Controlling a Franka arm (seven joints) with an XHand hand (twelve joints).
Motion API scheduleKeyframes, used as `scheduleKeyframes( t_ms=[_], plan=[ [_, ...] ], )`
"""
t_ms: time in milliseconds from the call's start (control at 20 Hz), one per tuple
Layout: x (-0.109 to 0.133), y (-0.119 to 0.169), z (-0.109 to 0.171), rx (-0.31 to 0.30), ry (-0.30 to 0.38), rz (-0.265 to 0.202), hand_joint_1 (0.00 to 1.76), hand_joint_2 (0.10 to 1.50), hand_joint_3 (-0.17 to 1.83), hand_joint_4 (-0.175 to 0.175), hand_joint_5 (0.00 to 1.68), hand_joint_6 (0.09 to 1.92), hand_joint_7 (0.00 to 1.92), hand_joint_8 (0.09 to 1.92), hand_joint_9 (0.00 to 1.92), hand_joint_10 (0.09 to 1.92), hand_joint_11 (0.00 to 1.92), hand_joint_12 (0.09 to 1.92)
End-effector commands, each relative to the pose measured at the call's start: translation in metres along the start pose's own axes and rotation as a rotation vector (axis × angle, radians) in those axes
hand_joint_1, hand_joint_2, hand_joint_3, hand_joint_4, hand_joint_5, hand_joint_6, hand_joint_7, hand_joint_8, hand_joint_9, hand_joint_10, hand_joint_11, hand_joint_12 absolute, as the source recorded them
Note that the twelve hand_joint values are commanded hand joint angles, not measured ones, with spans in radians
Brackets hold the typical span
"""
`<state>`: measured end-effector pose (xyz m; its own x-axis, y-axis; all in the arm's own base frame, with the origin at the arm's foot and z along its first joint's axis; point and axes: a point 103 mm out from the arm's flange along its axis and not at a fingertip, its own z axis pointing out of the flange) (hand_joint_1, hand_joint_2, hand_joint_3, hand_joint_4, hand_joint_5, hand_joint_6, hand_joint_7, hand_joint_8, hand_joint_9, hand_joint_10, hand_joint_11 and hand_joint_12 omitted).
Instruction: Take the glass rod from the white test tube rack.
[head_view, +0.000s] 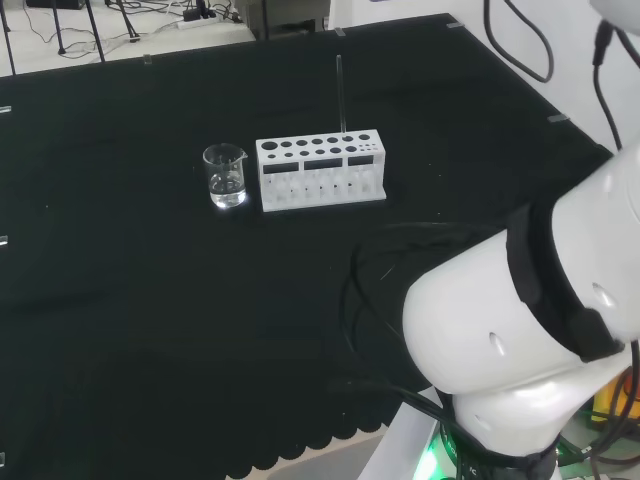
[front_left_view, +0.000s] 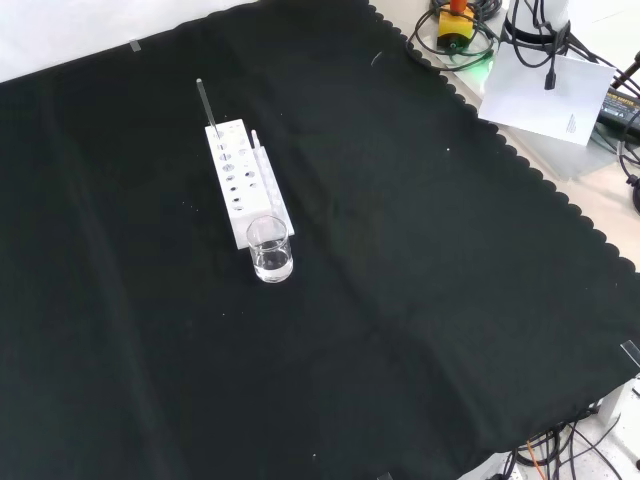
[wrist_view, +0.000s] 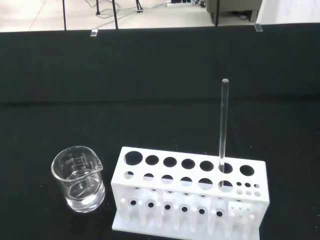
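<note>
Glass rod (wrist_view: 222, 125), clear, thin, upright

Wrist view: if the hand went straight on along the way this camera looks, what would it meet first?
Depth is unclear, so it can't be told whether that is the glass rod standing upright in the white test tube rack, the rack itself or the black cloth just beyond. The beaker sits off to one side.

We see a worktop (head_view: 150, 320) under black cloth. On it a white test tube rack (head_view: 320, 172) stands just beside a small clear beaker (head_view: 225, 177).
</note>
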<state>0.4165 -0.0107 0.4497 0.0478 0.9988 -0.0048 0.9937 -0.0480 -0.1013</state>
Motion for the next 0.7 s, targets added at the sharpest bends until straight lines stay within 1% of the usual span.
scheduleKeyframes(
  t_ms=[50,200,300,550,700],
  plan=[
    [-0.016,0.054,0.018,0.012,0.006,-0.008,0.66,1.21,-0.17,-0.168,0.01,0.09,0.0,0.44,0.0,0.64,0.0,1.03],
    [-0.023,0.068,0.029,0.03,-0.01,-0.015,0.66,1.21,-0.17,-0.168,0.01,0.09,0.0,0.46,0.0,0.65,0.0,1.04],
    [-0.025,0.076,0.037,0.04,-0.044,-0.023,0.66,1.22,-0.17,-0.168,0.01,0.09,0.0,0.47,0.0,0.67,0.0,1.05],
    [-0.031,0.094,0.05,0.048,-0.043,-0.041,0.65,1.22,-0.17,-0.169,0.02,0.09,0.0,0.51,0.0,0.72,0.0,1.07],
    [-0.035,0.108,0.056,0.063,-0.037,-0.033,0.64,1.23,-0.17,-0.169,0.02,0.09,0.0,0.54,0.0,0.76,0.0,1.09]
  ],
)
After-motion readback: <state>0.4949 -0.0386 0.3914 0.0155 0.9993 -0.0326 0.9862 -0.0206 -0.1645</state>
